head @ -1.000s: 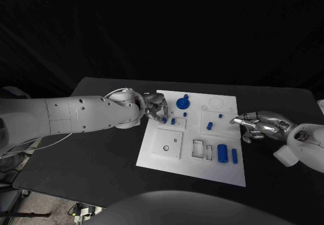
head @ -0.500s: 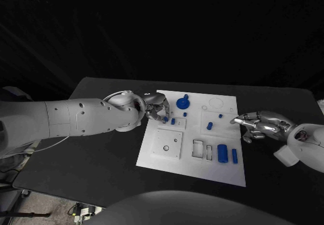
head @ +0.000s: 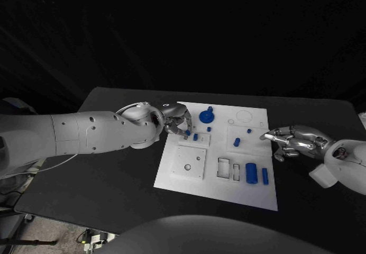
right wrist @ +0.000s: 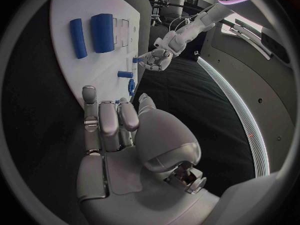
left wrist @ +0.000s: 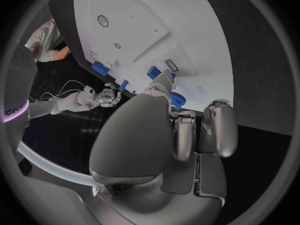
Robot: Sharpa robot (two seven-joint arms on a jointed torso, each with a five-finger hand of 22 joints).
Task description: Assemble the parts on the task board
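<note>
While the task board (head: 217, 188) lies flat on the black desk (head: 107, 180), a small blue part (head: 186, 133) is being pinched over its left edge by the left hand (head: 175, 119). Nothing is being held by the right hand (head: 296, 141), poised with fingers loosely apart at the board's right edge.

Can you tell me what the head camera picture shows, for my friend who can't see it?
A white task board lies on a black table with small blue parts on it. The robot's left hand reaches over the board's far left corner by a blue round part, while its right hand waits at the board's right edge, holding nothing.
</note>
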